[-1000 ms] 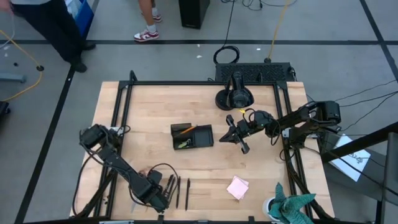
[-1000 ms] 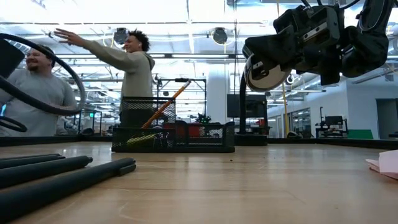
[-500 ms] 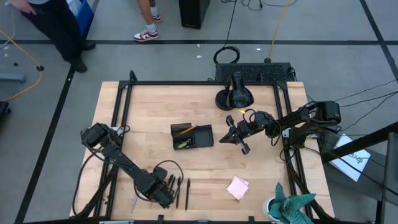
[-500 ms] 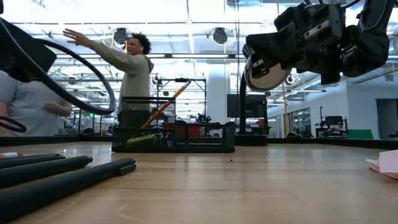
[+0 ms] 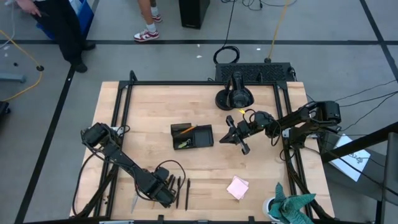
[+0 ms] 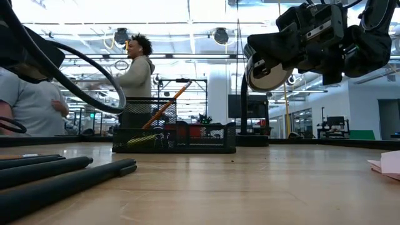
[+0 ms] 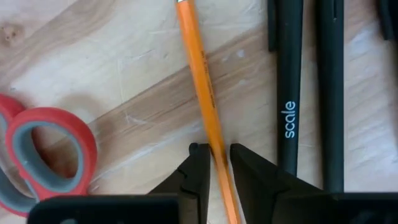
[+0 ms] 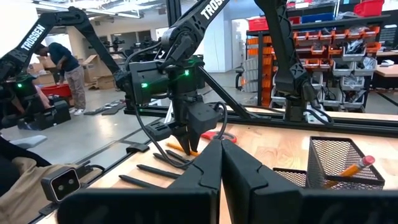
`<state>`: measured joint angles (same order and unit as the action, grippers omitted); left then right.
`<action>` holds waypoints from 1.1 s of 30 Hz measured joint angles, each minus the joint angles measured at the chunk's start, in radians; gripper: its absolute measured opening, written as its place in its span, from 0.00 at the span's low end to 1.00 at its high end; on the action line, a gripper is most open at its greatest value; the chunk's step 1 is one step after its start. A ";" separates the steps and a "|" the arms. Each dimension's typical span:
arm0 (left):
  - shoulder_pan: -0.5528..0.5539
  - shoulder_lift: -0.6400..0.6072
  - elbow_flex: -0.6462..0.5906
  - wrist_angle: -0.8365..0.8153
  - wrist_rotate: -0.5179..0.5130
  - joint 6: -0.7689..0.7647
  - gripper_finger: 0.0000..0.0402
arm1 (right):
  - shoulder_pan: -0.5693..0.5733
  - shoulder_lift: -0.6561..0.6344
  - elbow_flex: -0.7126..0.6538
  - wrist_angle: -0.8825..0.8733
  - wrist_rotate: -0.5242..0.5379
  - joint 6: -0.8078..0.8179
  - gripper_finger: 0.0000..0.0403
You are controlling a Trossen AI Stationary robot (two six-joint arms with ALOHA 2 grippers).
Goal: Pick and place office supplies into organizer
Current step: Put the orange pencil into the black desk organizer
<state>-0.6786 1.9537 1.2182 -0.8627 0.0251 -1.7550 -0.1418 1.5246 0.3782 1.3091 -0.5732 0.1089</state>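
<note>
Orange pencil (image 7: pixel 203 93) lies on the near table edge, seemingly pinched between the narrowed fingers of the left gripper (image 7: pixel 216 151), with black pens (image 7: pixel 309 87) and red-handled scissors (image 7: pixel 48 149) just beside, the organizer (image 5: pixel 192 136) mid-table, and the right gripper (image 5: pixel 229 137) hanging shut beyond.

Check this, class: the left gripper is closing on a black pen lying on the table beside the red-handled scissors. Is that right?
Not quite. In the left wrist view the left gripper has its fingers either side of an orange pencil, not a black pen. The pens lie beside it; the red-handled scissors are on the table nearby.
</note>
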 joint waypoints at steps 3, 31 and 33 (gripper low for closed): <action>0.007 0.000 0.000 -0.003 -0.002 0.009 0.18 | 0.000 0.000 0.000 0.000 0.000 0.002 0.01; 0.169 0.001 -0.003 -0.076 -0.011 0.243 0.37 | 0.000 0.000 0.000 0.000 0.000 0.000 0.01; 0.178 0.001 -0.003 -0.070 -0.001 0.257 0.37 | 0.000 0.000 0.000 0.000 0.000 -0.001 0.01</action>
<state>-0.5005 1.9549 1.2152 -0.9330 0.0237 -1.4981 -0.1421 1.5246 0.3779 1.3090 -0.5732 0.1083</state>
